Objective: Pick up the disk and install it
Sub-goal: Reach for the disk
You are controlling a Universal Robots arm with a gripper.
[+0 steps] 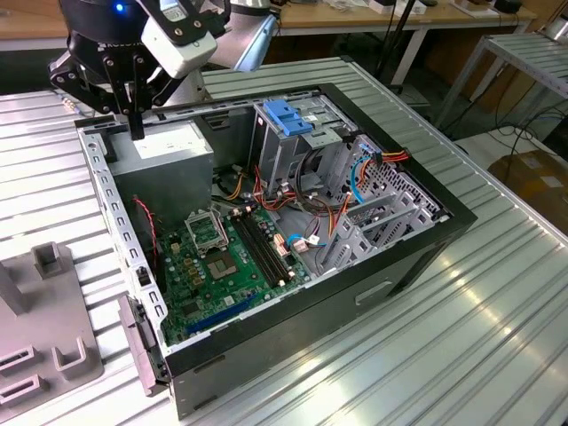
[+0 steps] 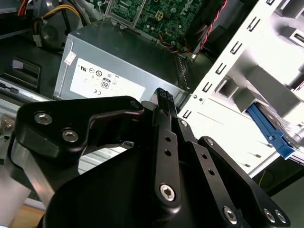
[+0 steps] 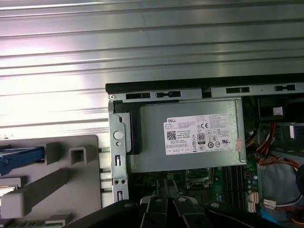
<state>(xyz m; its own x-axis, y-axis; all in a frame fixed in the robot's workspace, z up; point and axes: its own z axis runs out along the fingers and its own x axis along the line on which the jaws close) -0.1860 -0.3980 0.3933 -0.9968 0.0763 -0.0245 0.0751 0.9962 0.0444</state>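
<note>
Gripper (image 1: 135, 131) hangs pinched narrow and empty above the grey metal box (image 1: 169, 146), upper left of the exterior view; the blue-edged disk (image 3: 19, 157) wants wide, squared-up jaws.

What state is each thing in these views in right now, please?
gripper: shut, holding nothing, hanging just over the power supply.
power supply: seated in a corner of the case, label facing up.
computer case: lying on its side, side panel off, interior open.
drive cage: upright inside the case, blue handle on top.
grey fixture: beside the case.
</note>
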